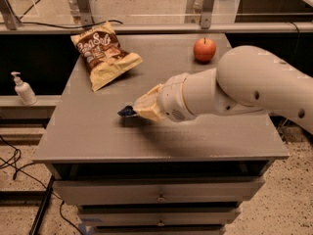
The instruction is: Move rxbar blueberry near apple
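My gripper [139, 111] is low over the worktop's [98, 141] middle, fingers [149, 106] clamped on the rxbar blueberry [127, 112], its dark end poking toward 9 o'clock. The apple [204, 49] lies well apart at 1 o'clock.

The white arm [266, 80] enters from the 3 o'clock edge, its bulky rounded link rising towards 10 o'clock. A narrower cylindrical wrist [190, 99] continues from it and points at 9 o'clock. At its end the gripper [139, 110] sits low, just left of centre. Its tan fingers [149, 104] are pinched together on the rxbar blueberry [127, 112], whose dark tip pokes out at 9 o'clock.
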Tool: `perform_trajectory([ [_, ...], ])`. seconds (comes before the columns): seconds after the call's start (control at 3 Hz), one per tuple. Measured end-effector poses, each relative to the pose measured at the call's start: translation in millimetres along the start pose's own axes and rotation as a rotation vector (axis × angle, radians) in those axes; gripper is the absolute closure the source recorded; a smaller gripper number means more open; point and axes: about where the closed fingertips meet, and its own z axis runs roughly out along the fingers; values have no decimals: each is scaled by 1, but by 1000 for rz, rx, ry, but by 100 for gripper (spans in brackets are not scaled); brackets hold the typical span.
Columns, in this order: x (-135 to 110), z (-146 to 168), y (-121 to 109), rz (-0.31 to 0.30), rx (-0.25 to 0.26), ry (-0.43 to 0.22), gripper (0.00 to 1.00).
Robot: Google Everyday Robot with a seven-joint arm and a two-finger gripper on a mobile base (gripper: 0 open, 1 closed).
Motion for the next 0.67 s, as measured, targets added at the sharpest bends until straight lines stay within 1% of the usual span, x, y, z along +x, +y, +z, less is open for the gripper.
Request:
perform_trajectory([
  [0.33, -23, -46, -22, -67, 50, 36, 100],
  [0.67, -23, -47, -22, -68, 50, 36, 100],
])
